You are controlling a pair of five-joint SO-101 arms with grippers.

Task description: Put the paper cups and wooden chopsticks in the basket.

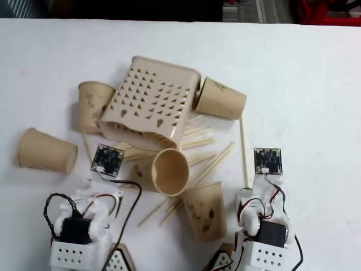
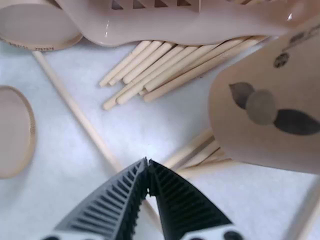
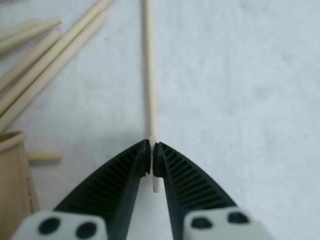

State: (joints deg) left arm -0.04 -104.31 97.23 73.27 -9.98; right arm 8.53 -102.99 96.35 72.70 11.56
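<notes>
The beige perforated basket (image 1: 152, 101) lies tipped over at mid-table, its rim (image 2: 190, 22) resting over a bundle of wooden chopsticks (image 2: 170, 67). Several paper cups surround it: two on their sides at the left, one at the right (image 1: 220, 99), one with its mouth facing up (image 1: 169, 171), and a patterned one (image 1: 204, 210). My left gripper (image 2: 148, 162) is shut above a single slanting chopstick (image 2: 75, 107), beside the patterned cup (image 2: 265, 105). My right gripper (image 3: 151, 147) is shut with its tips over the near end of a lone chopstick (image 3: 149, 75).
More loose chopsticks (image 1: 194, 149) fan out between the basket and the arms. The lone chopstick (image 1: 243, 149) lies right of the pile. White tabletop (image 1: 304, 84) stretches open to the right and at the back.
</notes>
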